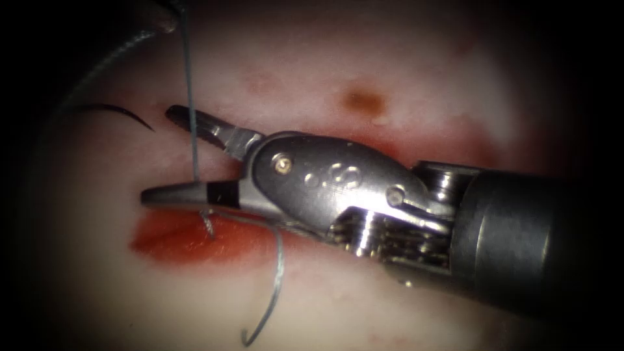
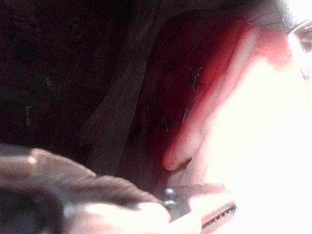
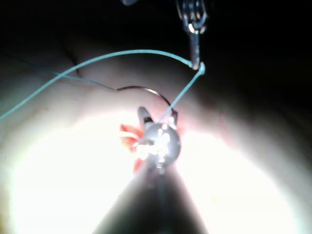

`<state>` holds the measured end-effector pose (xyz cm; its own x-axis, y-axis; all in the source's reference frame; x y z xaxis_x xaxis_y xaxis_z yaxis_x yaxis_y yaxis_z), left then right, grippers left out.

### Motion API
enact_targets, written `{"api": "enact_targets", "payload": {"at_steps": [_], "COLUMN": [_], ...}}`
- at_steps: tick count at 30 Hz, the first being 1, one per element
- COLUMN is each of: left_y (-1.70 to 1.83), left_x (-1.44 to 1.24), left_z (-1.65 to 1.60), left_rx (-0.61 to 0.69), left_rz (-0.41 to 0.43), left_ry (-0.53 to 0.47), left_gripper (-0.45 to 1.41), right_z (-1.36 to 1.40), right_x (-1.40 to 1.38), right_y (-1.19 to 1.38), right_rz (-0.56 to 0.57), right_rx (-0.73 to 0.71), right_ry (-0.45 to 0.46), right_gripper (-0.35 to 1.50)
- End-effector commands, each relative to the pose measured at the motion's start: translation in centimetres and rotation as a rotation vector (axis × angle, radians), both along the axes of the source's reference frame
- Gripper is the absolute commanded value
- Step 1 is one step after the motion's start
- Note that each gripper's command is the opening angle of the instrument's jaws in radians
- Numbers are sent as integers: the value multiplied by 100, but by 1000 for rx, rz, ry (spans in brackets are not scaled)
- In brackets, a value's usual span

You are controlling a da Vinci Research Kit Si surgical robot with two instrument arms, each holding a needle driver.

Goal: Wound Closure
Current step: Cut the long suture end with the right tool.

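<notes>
My right tool (image 1: 156, 155) reaches in from the right over the cut (image 1: 188, 239), its jaws open with a taut strand of thread (image 1: 190, 97) running up between them. That strand rises from a knot (image 1: 208, 224) at the cut to my left tool (image 1: 166, 16) at the upper left. There the jaws are shut on the thread (image 3: 199, 66), which bends sharply at the left tool (image 3: 195, 29). The curved needle (image 1: 120, 110) lies free on the tissue to the left, held by neither tool. A loose thread tail (image 1: 276, 279) curls down from the knot.
Red fluid pools in the cut under the right tool's lower jaw. A brown spot (image 1: 361, 101) marks the tissue above the right tool's wrist (image 1: 364, 195). More red fluid lies along the tissue (image 2: 204, 87) by the right tool's wrist.
</notes>
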<state>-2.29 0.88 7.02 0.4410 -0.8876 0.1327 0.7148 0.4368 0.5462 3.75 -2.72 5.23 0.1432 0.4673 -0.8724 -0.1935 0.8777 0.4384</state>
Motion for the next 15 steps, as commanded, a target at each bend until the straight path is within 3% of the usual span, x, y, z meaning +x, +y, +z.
{"api": "enact_targets", "payload": {"at_steps": [1, 15], "left_y": [13, 12], "left_x": [-2, -4], "left_z": [-7, -14], "left_rx": [-9, -17], "left_rz": [-4, -12], "left_ry": [-2, -6], "left_gripper": [-45, -45], "right_z": [-5, -7], "right_x": [15, 30], "right_y": [9, 20], "right_rz": [7, 51], "right_rx": [1, 9], "right_ry": [7, 33], "right_gripper": [133, 131]}}
